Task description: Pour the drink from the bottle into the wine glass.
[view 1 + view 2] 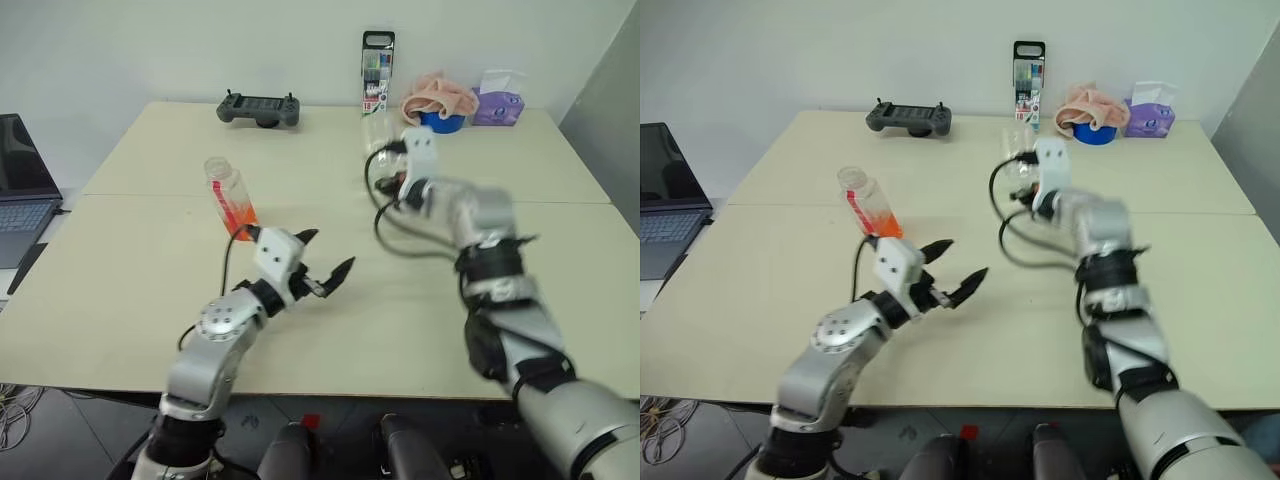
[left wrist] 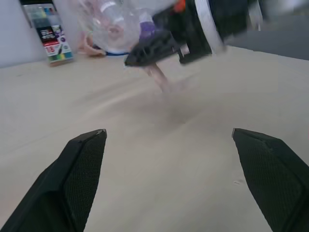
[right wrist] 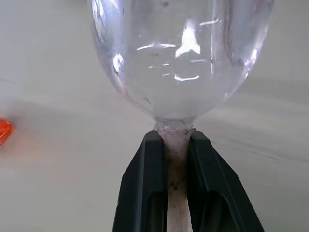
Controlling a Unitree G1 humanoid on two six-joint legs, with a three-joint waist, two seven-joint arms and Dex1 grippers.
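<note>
Clear, fragile wine glass (image 3: 181, 63): our right gripper (image 3: 176, 159) has its fingers clamped on the slim stem, above the table (image 1: 150, 300). Left gripper (image 1: 325, 265) gapes empty near the light plastic bottle (image 1: 230, 200).

Wine glass (image 3: 181, 63) rim cut off above

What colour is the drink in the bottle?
Translucent orange-red drink, low in the bottle; clearest in the left eye view.

soft even indoor light, faint shadows, motion blur on the wine glass (image 2: 120, 29)
</note>
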